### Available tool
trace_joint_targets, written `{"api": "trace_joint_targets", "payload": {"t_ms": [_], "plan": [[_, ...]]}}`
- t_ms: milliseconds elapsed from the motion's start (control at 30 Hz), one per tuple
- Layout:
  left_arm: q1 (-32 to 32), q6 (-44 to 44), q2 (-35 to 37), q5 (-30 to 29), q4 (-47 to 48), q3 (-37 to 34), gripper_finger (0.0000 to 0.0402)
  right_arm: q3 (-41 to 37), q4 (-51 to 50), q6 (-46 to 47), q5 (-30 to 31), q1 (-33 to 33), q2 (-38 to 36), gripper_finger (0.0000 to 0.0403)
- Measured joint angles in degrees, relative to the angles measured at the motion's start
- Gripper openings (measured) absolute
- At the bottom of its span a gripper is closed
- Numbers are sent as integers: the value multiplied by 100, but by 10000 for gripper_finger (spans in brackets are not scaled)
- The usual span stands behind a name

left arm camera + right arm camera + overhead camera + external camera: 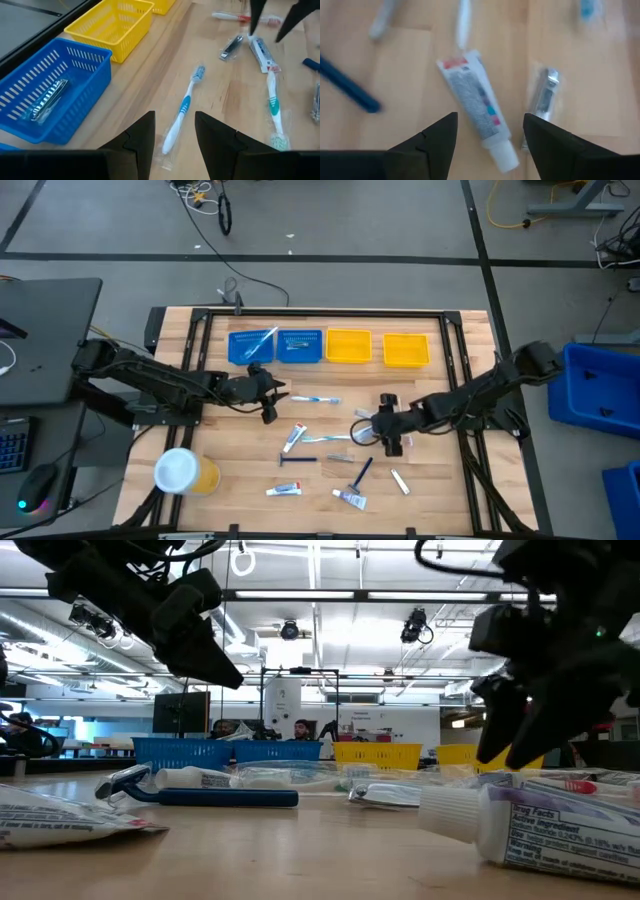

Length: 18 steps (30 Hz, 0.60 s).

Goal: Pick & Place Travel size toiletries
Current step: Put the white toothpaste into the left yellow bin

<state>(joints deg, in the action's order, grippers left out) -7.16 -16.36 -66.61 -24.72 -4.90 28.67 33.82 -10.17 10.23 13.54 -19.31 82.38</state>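
Note:
Several travel size toiletries lie loose on the wooden table (240, 510): toothbrushes, small tubes and razors. My left gripper (174, 135) is open and hovers short of a white-and-blue toothbrush (182, 112) that lies flat in its clear wrapper; in the high view this gripper (275, 394) is left of centre. My right gripper (490, 140) is open above a small white toothpaste tube (475, 112), with a silvery wrapped item (543, 97) beside the tube. In the high view it (372, 425) is right of centre. Neither gripper touches anything.
Two blue trays (252, 346) (300, 346) and two yellow trays (348, 346) (406, 350) line the far edge; one blue tray holds a silvery item (47, 100). A yellow tub with a white lid (185, 472) stands near left. A blue razor (200, 796) lies near the front.

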Motion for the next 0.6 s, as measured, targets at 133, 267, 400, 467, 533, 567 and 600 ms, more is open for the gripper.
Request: {"api": "trace_joint_targets", "payload": {"t_ms": [133, 267, 400, 467, 533, 567, 600], "plan": [[0, -55, 0, 36, -124, 4, 146, -2, 113, -325, -165, 55, 300, 245], [0, -35, 0, 53, -248, 4, 146, 18, 177, -554, -176, 56, 628, 246], [0, -35, 0, 53, -247, 4, 146, 24, 218, -681, -188, 55, 733, 222], [0, -35, 0, 56, -241, 4, 146, 17, 303, -708, -219, 55, 727, 199], [0, -35, 0, 56, -241, 4, 146, 5, 440, -744, -249, 55, 733, 176], [0, -35, 0, 56, -238, 4, 146, 3, 520, -789, -271, 55, 737, 165], [0, -35, 0, 56, -239, 4, 146, 3, 586, -868, -297, 55, 741, 156]]}}
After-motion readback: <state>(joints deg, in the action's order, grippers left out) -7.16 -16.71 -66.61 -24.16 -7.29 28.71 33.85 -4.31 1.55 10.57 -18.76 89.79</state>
